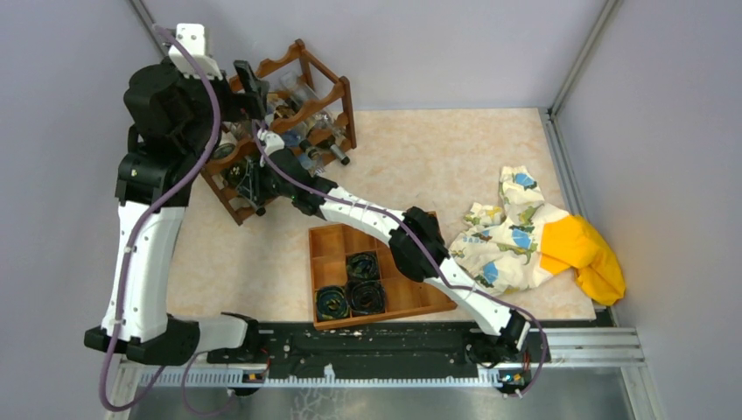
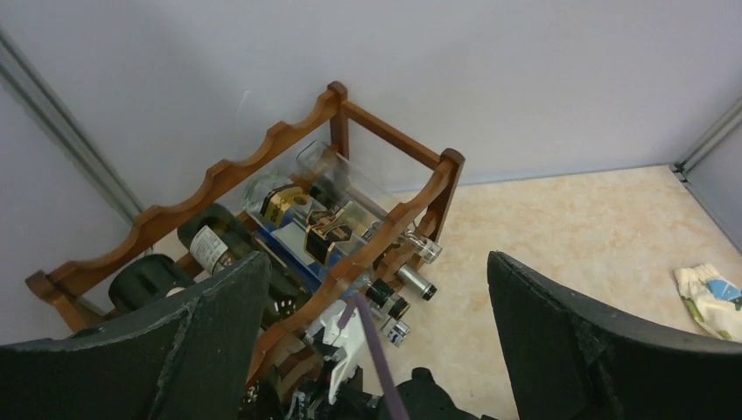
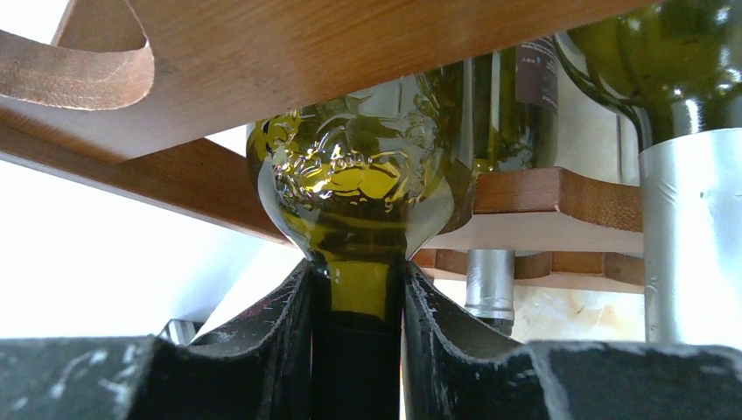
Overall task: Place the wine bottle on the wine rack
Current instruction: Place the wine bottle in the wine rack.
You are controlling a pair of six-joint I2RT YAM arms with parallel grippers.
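the right pincer (image 3: 359, 319) pinches the green wine bottle (image 3: 354, 179) by its neck, body tucked under a rail (image 3: 367, 44) of the wine rack (image 1: 302, 54); the left pincer (image 2: 376, 262) hangs spread above. released before it seats in a scallop, the bottle could slide out.

No legible text in any view. Left wrist view: two clear bottles (image 2: 350, 188) lying on the wine rack (image 2: 262, 153) carry black-and-gold labels (image 2: 325, 234), print too small to read. The dark bottle (image 2: 197, 231) beside them has a white label (image 2: 208, 248) with grey marks, unreadable. Right wrist view: dark label (image 3: 534, 66) on a green bottle (image 3: 512, 131), faint pale lines of print (blurred, no letters made out). The wine bottle (image 3: 354, 188) shows embossed relief on its shoulder, pattern only. Top view: labels too small.
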